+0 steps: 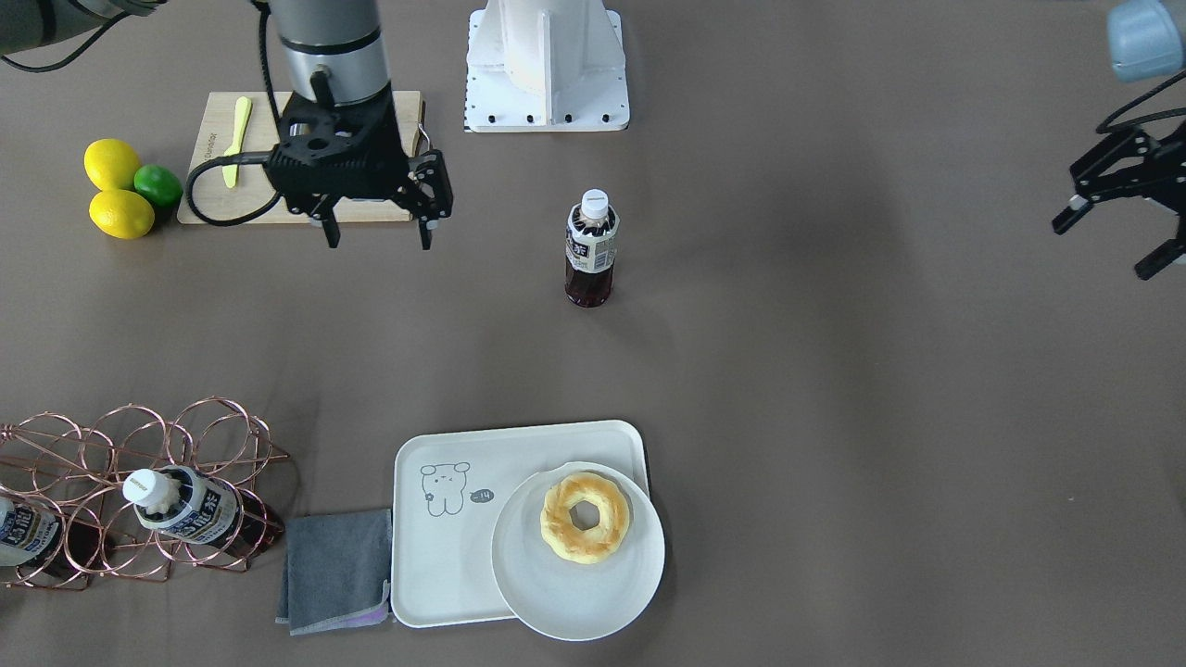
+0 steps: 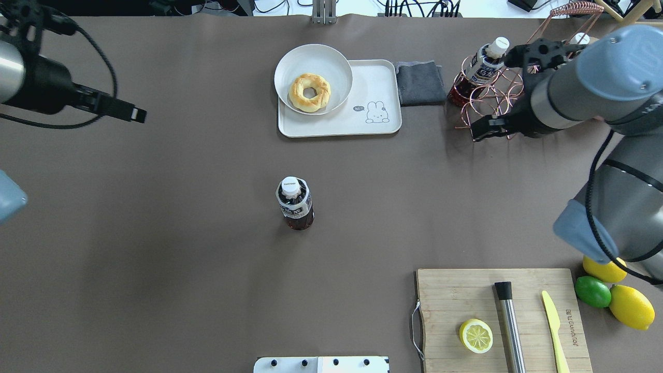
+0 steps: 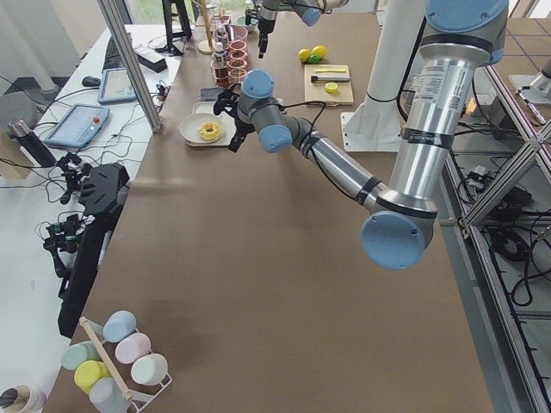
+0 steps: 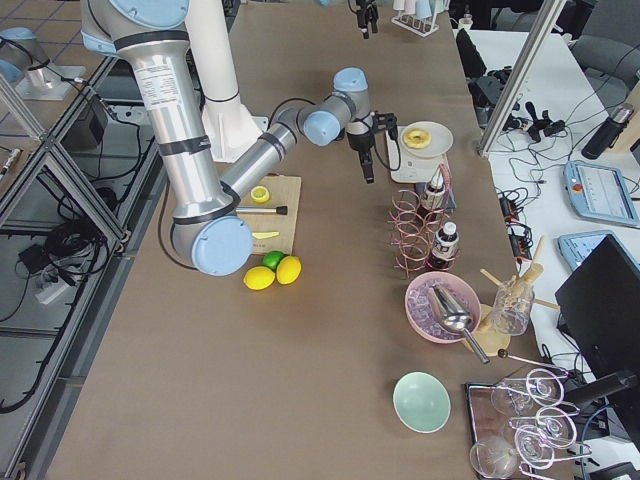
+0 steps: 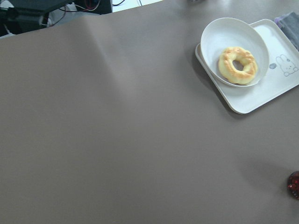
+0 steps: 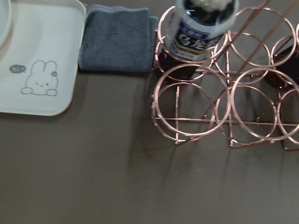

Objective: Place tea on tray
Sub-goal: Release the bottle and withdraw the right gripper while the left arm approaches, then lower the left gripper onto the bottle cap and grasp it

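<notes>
Right pincer (image 1: 378, 232) and left pincer (image 1: 1112, 243) gape empty, presumably ready to grasp; tea (image 1: 590, 248) stands upright between them, apart from the tray (image 1: 435, 565).

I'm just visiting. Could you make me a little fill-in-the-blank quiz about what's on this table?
The small clear plastic bottle of dark brown tea stands ___ mid-table.
The round white plate on the off-white rectangular tray holds a ring-shaped ___.
The green lime sits beside two yellow ___.
The right gripper has its jaws ___.
Missing words: upright, doughnut, lemons, open.
</notes>
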